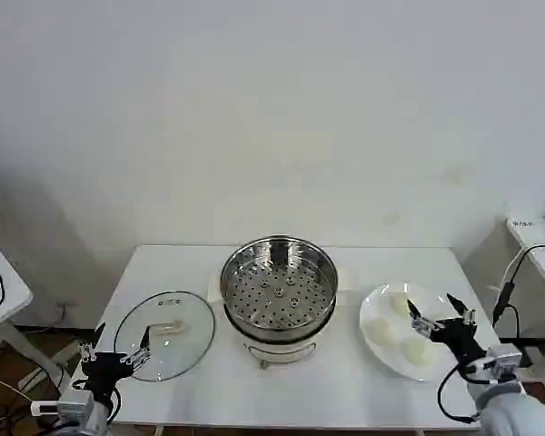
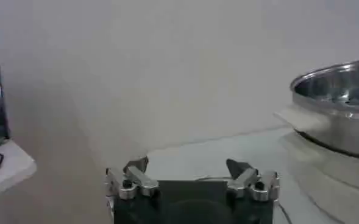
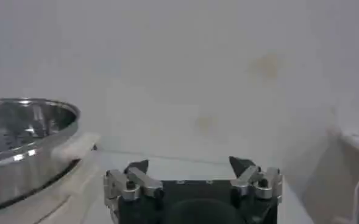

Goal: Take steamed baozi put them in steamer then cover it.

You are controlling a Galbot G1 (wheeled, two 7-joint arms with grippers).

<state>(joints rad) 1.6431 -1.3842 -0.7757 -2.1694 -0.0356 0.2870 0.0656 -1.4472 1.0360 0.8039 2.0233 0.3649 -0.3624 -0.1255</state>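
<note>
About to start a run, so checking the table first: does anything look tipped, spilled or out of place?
Nothing stands out. The steamer sits upright and uncovered, the lid lies flat to its left, and the buns rest on the plate.

My left hand, at the lower left of the head view, is showing a black body with thin dark fingers and a pale grey wrist behind it. My right hand, at the lower right, is showing the same black frame, a silver wrist block, a white rounded forearm and a black cable looping beneath. In both wrist views, silver metal knuckles with dark screws are carrying black pointed fingertips on a black palm.
</note>
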